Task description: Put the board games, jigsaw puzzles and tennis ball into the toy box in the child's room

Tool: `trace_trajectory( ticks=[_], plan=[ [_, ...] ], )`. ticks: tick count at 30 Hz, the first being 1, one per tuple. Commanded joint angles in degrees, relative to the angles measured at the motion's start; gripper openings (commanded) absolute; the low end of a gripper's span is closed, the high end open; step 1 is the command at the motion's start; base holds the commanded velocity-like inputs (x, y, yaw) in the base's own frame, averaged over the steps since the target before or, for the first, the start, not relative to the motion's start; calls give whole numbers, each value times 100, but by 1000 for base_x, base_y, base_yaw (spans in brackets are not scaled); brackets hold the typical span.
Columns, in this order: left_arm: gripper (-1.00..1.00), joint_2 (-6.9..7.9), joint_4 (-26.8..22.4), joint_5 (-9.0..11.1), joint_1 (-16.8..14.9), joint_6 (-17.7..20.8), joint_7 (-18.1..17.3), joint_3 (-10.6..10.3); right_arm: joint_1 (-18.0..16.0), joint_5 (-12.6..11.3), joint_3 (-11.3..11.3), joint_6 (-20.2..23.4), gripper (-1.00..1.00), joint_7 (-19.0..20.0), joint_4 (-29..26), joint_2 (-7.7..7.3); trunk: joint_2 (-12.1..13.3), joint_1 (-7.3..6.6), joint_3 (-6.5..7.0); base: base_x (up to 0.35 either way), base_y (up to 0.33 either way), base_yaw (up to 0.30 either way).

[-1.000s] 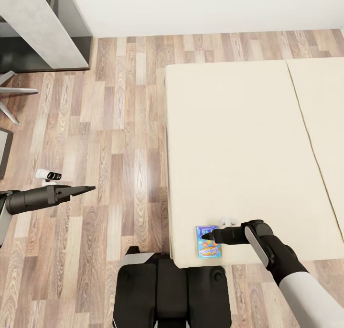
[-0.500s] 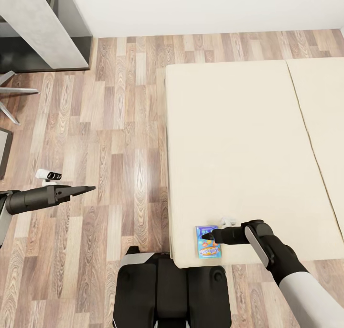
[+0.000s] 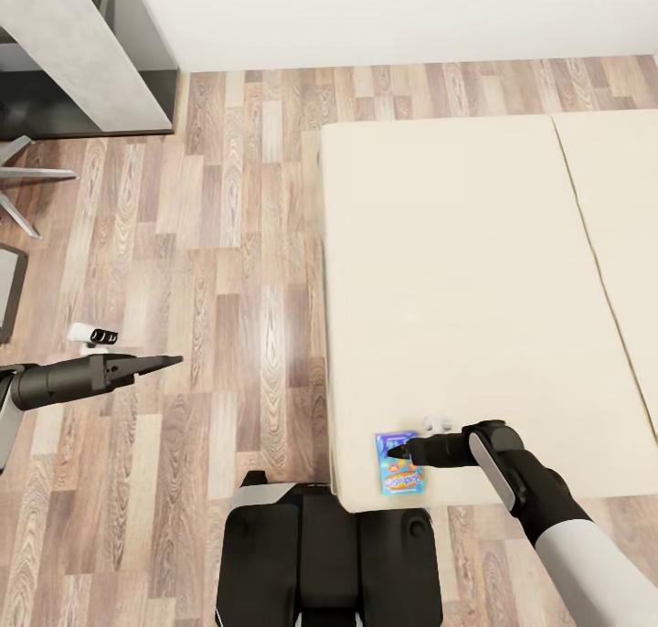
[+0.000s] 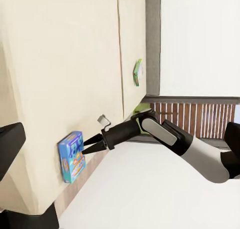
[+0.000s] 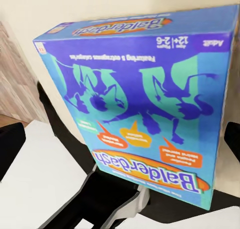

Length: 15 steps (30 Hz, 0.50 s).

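The thin, flat, bright blue board game box with cartoon art (image 3: 400,462) lay on the plain beige mattress of the low bed (image 3: 475,280), right at the mattress's near left corner, at about five o'clock in the head view and just ahead of the robot's dark base (image 3: 329,554). The right gripper (image 3: 395,451), two slim black fingers at the end of the black and pale grey right arm, pointed toward nine o'clock, tips over the box's far half; the left wrist view (image 4: 86,145) showed the two tips spread apart above the box (image 4: 71,156), not clamped on anything (whether they touched the lid I could not tell). The box lay immediately below and slightly nearward of those tips. Its long axis ran roughly twelve to six, along the mattress's left edge and across the line of the fingers, so the fingers looked set to straddle its short width. In the right wrist view the printed lid (image 5: 145,104) sat close under the camera, the title band at the near end. The left gripper (image 3: 169,362), held over the wood-plank floor (image 3: 228,243) at nine o'clock, was well apart, fingers spread wide; the right arm was plainly the nearer one
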Motion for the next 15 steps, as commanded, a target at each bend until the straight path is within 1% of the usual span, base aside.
trace_trajectory(
  ticks=[1, 5, 15],
  plan=[
    [100, 2, 1, -3, -2, 61, -23, -3, -2, 11, 10, 20, 100, 17, -6, -6, -9, 3, -6, 0, 206, 0],
    [100, 2, 8, -3, -2, 61, -23, -6, -2, 11, 12, 20, 100, 17, -6, -11, -9, 3, -6, 0, 109, 0],
    [100, 2, 10, -4, -2, 61, -23, -5, -2, 11, 8, 21, 100, 17, -6, -20, -9, 3, -6, 0, 19, 0]
  ],
)
